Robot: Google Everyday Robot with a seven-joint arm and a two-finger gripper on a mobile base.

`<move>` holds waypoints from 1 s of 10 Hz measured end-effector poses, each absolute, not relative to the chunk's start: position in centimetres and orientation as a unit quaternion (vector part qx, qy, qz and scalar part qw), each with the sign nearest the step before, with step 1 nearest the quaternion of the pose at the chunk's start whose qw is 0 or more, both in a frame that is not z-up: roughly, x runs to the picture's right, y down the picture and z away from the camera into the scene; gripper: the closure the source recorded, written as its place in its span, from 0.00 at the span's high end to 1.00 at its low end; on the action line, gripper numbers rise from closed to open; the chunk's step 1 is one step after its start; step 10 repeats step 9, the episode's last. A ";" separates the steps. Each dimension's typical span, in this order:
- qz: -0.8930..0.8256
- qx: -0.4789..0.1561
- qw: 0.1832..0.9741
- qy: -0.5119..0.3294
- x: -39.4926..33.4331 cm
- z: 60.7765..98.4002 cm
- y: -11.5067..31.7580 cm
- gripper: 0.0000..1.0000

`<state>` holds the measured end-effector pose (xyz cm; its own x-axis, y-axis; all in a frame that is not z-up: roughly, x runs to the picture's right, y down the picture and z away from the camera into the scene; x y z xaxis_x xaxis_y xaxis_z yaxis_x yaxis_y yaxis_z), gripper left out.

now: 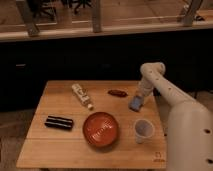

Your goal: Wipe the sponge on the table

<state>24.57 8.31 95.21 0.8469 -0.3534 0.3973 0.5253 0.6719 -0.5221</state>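
Observation:
The light-blue sponge (135,103) sits at the right side of the wooden table (60,145), just below the dark red oblong item (117,93). My gripper (137,100) reaches down from the white arm onto the sponge and appears shut on it, pressing it against the tabletop. The arm comes in from the right edge of the view and bends over the table's far right corner.
A white cup (143,130) stands right in front of the sponge. A red bowl (101,129) sits mid-table, a white bottle (82,95) lies at the back, a black bar (59,122) at the left. A dark logo (158,156) marks the near right corner.

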 end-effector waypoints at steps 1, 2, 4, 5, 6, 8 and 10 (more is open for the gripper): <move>-0.244 -0.325 0.904 -0.133 24.9 95.2 8.4 0.01; -0.245 -0.326 0.903 -0.133 25.3 95.1 8.5 0.01; -0.251 -0.329 0.900 -0.132 25.8 94.7 9.1 0.01; -0.253 -0.330 0.900 -0.133 25.9 94.6 9.3 0.01; -0.257 -0.331 0.898 -0.133 25.9 94.5 9.4 0.01; -0.262 -0.332 0.896 -0.133 26.2 94.3 9.7 0.01; -0.267 -0.333 0.895 -0.132 26.1 94.1 10.1 0.01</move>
